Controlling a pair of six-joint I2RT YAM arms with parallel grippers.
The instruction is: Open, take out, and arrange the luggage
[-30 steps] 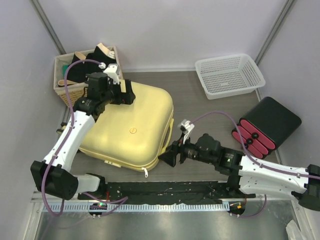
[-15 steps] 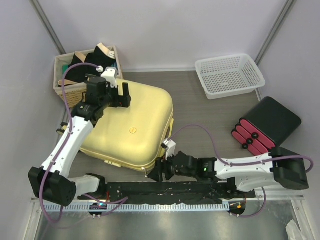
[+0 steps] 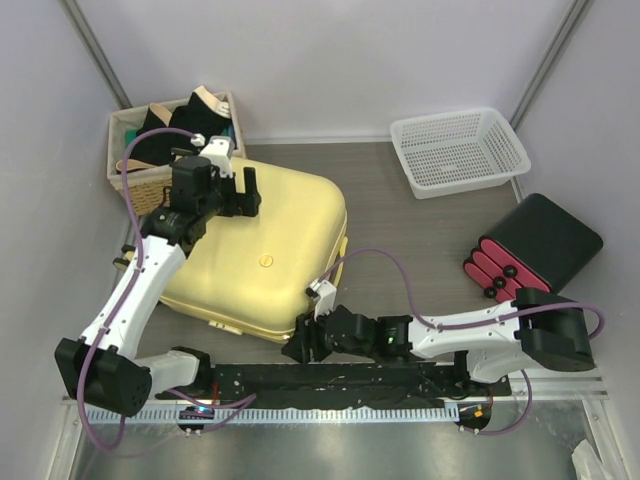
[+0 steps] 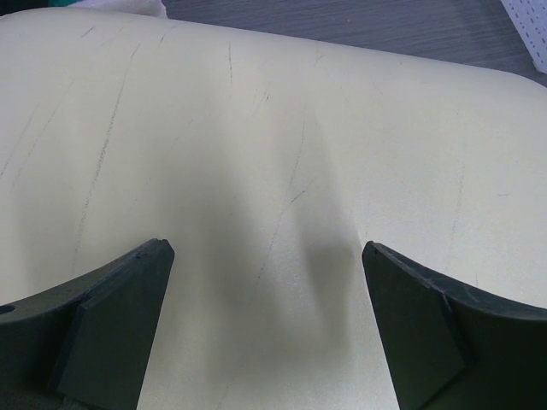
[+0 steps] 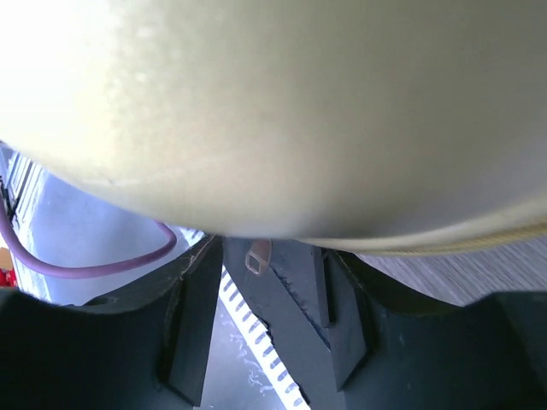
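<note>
The luggage lies shut and flat on the worktop, a stiff, smooth shell likely too slippery to pinch, best worked by the zip pull between the part-open right tool, while the left tool gapes wide over the far lid.

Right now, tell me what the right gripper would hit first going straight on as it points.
The suitcase, at its near corner. The right gripper points at it, and the wrist view shows the zipper pull just ahead; whether shell or pull comes first is unclear.
</note>
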